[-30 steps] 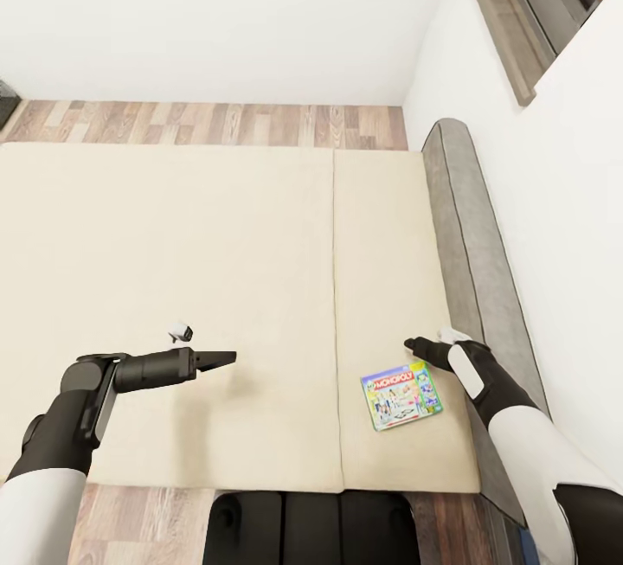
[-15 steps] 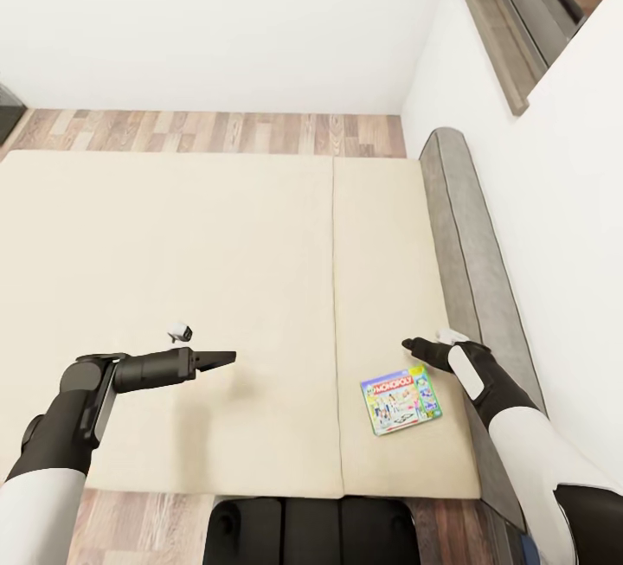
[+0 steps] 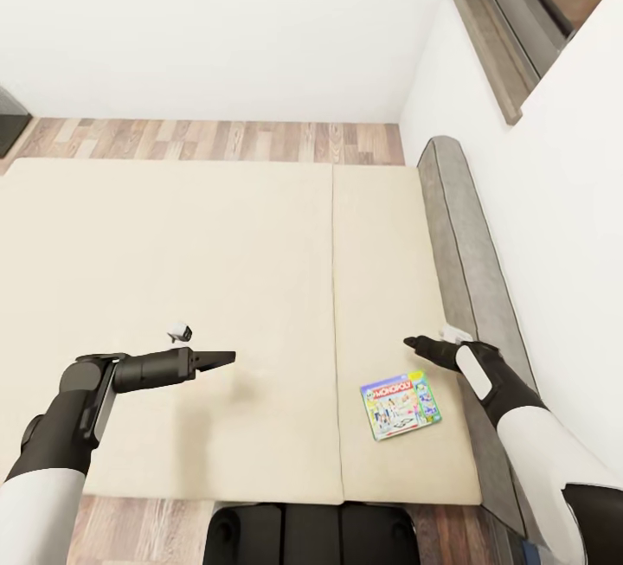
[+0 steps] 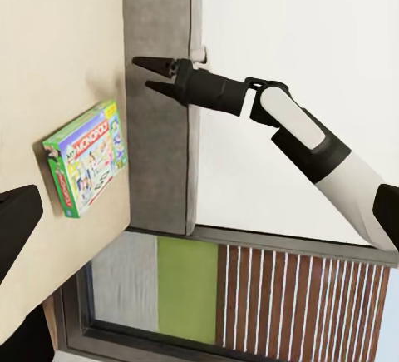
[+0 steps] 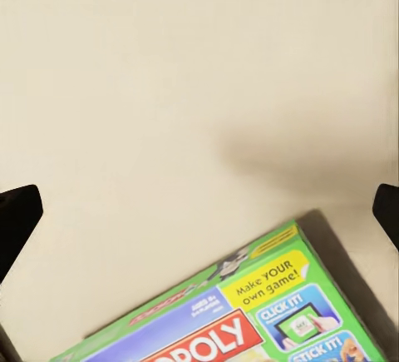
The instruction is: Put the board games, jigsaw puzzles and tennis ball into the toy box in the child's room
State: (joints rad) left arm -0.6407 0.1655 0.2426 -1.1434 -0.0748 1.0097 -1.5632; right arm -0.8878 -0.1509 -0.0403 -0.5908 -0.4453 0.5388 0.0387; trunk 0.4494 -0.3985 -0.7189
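The Monopoly box [image 3: 401, 406] is lying flat on the bed [image 3: 216, 271] right of the mattress seam, just beside the wide-spread right gripper [image 3: 414, 343]; the left gripper [image 3: 227, 358] is hanging wide open too.

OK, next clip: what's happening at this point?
The robot stands at the edge of the bed with both arms held out over the cream mattress. A Monopoly board game lies flat near the bed's right side, untouched. The right gripper hovers open just beyond the box, holding nothing. The left gripper is out over bare mattress, well away from the game, and looks empty. No grasp has been made yet.
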